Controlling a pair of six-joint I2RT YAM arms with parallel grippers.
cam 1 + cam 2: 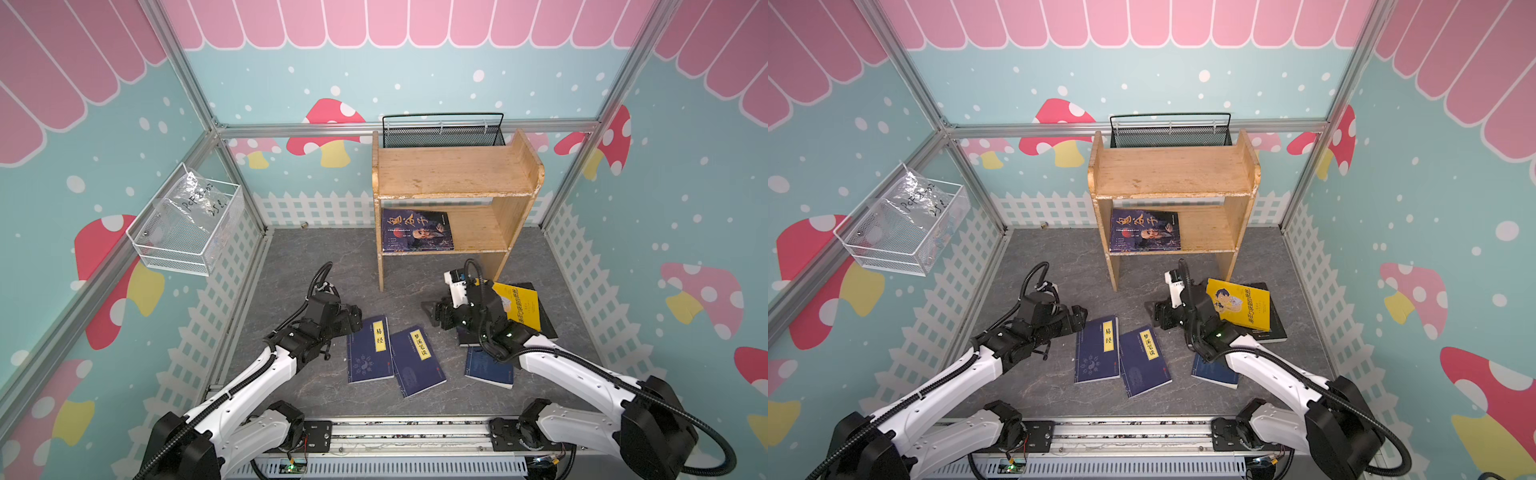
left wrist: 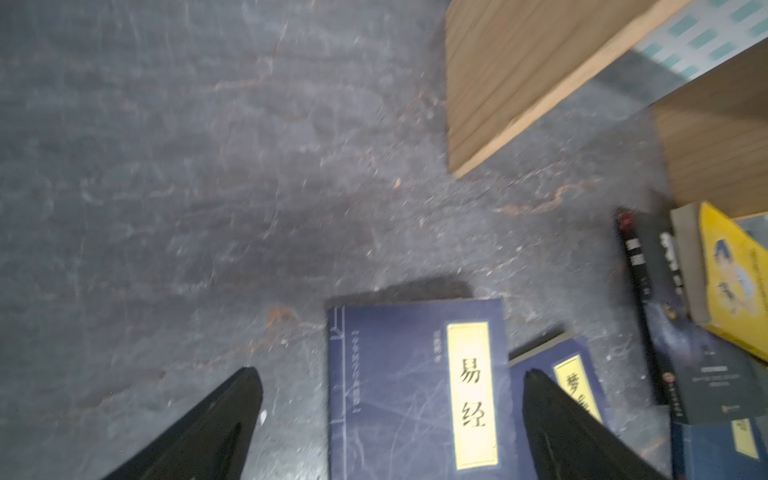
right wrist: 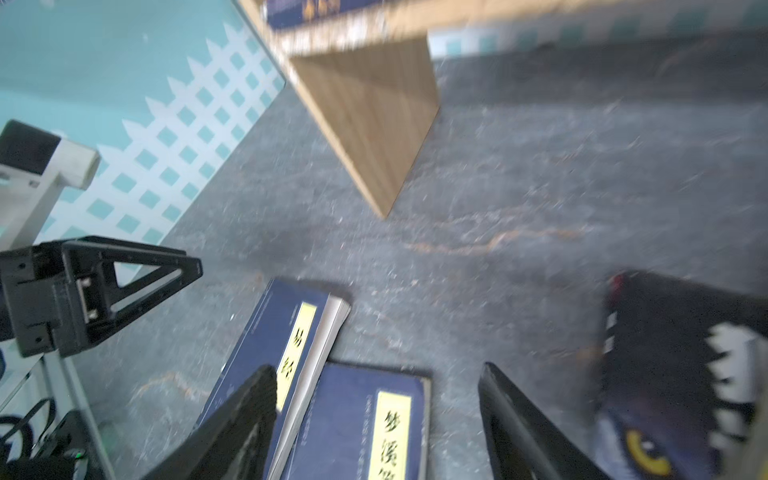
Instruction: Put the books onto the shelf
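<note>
Lying flat: navy book 易经 [image 1: 370, 351] beside navy book 梦溪笔谈 [image 1: 417, 362].

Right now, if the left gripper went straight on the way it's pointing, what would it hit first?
Most likely the navy book labelled 易经: its end lies between the open jaws of the left gripper in the wrist view. If it passes above that, grey floor short of the shelf. Height is unclear.

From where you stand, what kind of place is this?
Most likely a robot test booth dressed up as a child's room, not a real home. Aluminium frame bars hold mushroom-print wall panels, a left arm and a right arm are mounted on a rail, and a small wooden shelf stands inside.
</note>
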